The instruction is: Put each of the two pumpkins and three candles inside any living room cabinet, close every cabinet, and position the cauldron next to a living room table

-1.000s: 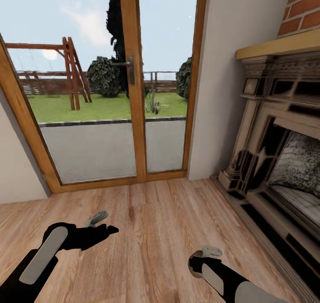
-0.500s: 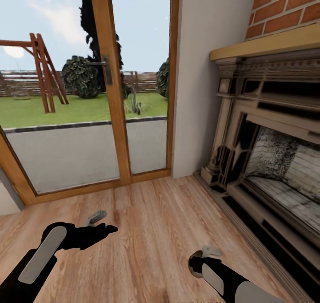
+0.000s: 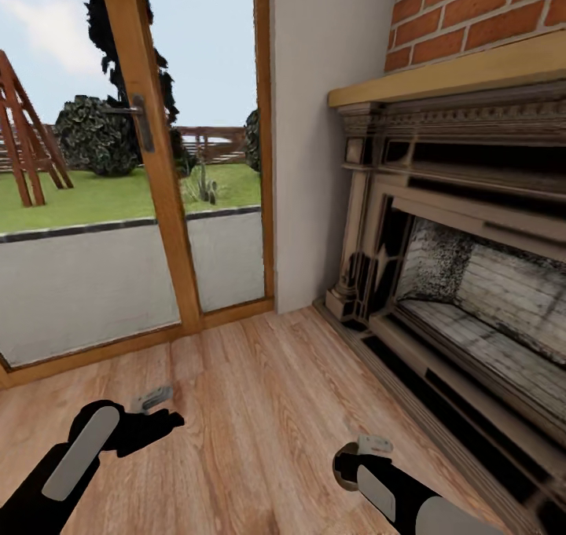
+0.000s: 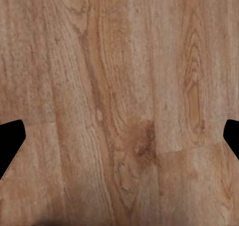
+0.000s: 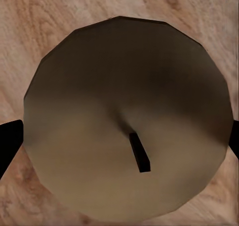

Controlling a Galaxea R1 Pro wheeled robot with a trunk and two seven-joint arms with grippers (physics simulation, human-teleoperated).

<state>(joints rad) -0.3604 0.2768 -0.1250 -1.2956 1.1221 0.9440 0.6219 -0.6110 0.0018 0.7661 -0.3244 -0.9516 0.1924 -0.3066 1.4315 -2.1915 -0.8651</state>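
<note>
Bare wooden floor [image 3: 259, 409]
Light oak planks fill the lower frame, meeting the fireplace [image 3: 464, 283] base at right and glass door [image 3: 134, 205] upper left.

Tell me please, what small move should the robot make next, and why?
Probably turn the base away from this corner to search for a cabinet. The right gripper seems to hold a candle at its sides, yet ahead are a glass door and a fireplace, with nowhere to store it.
</note>
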